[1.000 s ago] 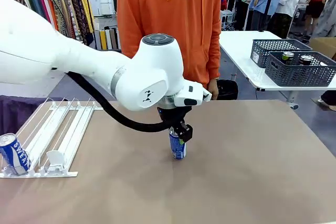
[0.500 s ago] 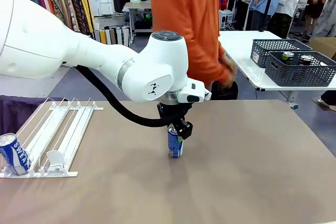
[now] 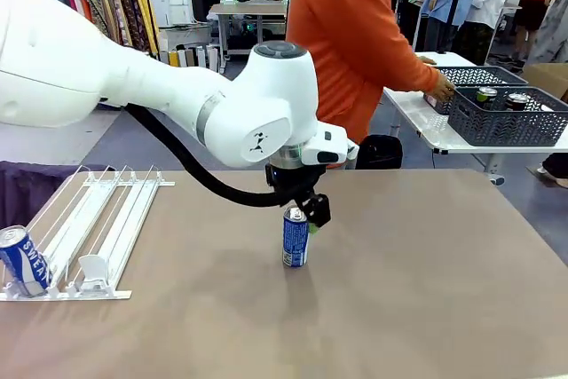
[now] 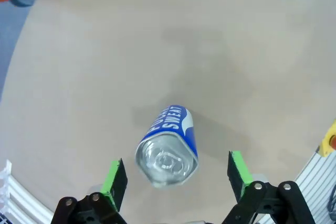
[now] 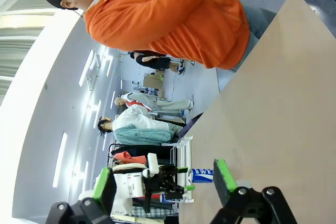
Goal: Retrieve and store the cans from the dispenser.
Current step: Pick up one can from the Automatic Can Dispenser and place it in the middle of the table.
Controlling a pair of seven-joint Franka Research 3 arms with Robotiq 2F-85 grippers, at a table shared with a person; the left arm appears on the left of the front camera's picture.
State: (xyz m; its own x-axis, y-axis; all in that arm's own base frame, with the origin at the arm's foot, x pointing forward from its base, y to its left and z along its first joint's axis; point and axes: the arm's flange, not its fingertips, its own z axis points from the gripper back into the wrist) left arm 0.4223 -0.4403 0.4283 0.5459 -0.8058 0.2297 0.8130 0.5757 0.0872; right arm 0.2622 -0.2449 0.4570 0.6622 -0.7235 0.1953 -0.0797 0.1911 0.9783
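The left gripper (image 3: 302, 217), fingers spread wide and empty, hangs over a slim blue silver-topped can (image 3: 295, 240) on the smooth tan table (image 3: 426, 290); the right gripper (image 5: 164, 182) gapes likewise.

Front view: person in the orange hoodie (image 3: 355, 33) cropped by the top edge, lower body behind the brown tabletop (image 3: 426, 290). Two dark cans (image 3: 486, 93) in the dark perforated plastic basket (image 3: 506, 126): silver tops only, labels hidden. The basket runs off the right edge. White wire-rail dispenser (image 3: 98, 219) clipped at the left edge.

Left wrist view: ribbed grey part with a yellow knob (image 4: 324, 150) cut by the right edge, can't ID.

Right wrist view: bright blue can (image 5: 202, 172) tiny, far end behind the right gripper's (image 5: 164, 182) green pad (image 5: 222, 174).
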